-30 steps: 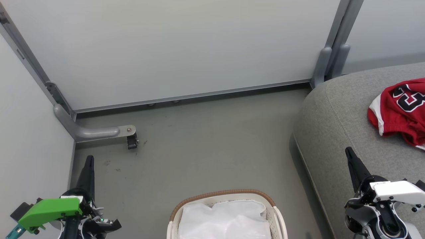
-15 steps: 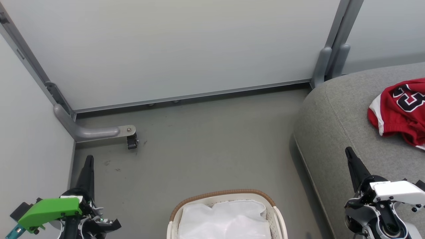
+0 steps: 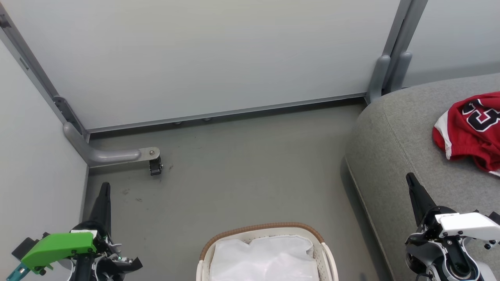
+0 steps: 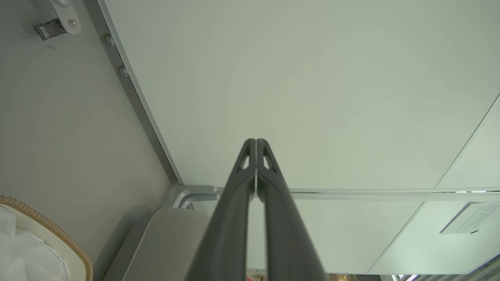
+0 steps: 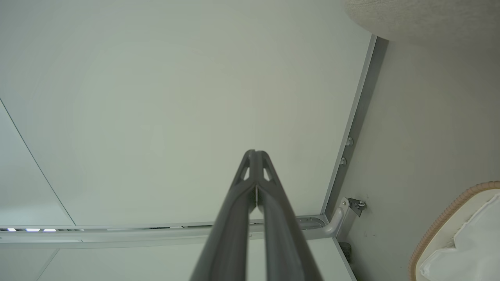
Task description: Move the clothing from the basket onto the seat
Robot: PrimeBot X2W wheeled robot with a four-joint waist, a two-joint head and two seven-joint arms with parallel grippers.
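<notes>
The red clothing point(image 3: 470, 130), with a white stripe and a black-and-white number, lies crumpled on the grey seat point(image 3: 394, 128) at the right. At the bottom centre stands the white basket point(image 3: 262, 232) with a brown woven rim, showing just its white cloth lining point(image 3: 265, 259). My left gripper point(image 3: 104, 186) is shut at the lower left, above the floor, left of the basket. My right gripper point(image 3: 410, 177) is shut at the lower right over the seat's front part, nothing in it. The wrist views show the left fingertips point(image 4: 256, 141) and right fingertips point(image 5: 254, 152) pressed together, with the basket rim point(image 4: 47, 228) point(image 5: 441, 218) at their edges.
Pale partition walls point(image 3: 203, 54) enclose the grey floor point(image 3: 250, 171) at the back and left. A grey metal foot with a small black caster point(image 3: 155, 167) juts out from the left corner. A grey post point(image 3: 381, 78) stands by the seat's back corner.
</notes>
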